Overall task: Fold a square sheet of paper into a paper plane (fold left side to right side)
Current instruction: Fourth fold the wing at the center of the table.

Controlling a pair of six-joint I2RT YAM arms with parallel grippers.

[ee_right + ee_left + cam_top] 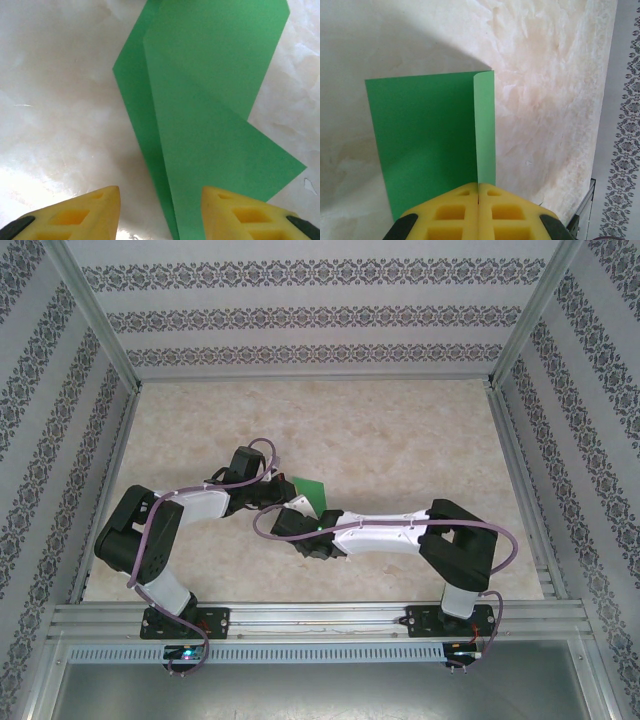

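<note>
A pale marbled table (400,440) inside patterned walls carries a bright-green sheet (425,140), partly folded, lying just ahead of both grippers. The left gripper (478,212) is clenched with a raised flap edge running into its seam, so it seems to pinch the sheet; the right gripper (160,195) stands parted, the sheet's near end between its fingers. Light, limp and easily creased by the look, it wants pinching at an edge.

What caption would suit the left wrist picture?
Shut left gripper pinches the part-folded green paper, marbled table beneath.
</note>
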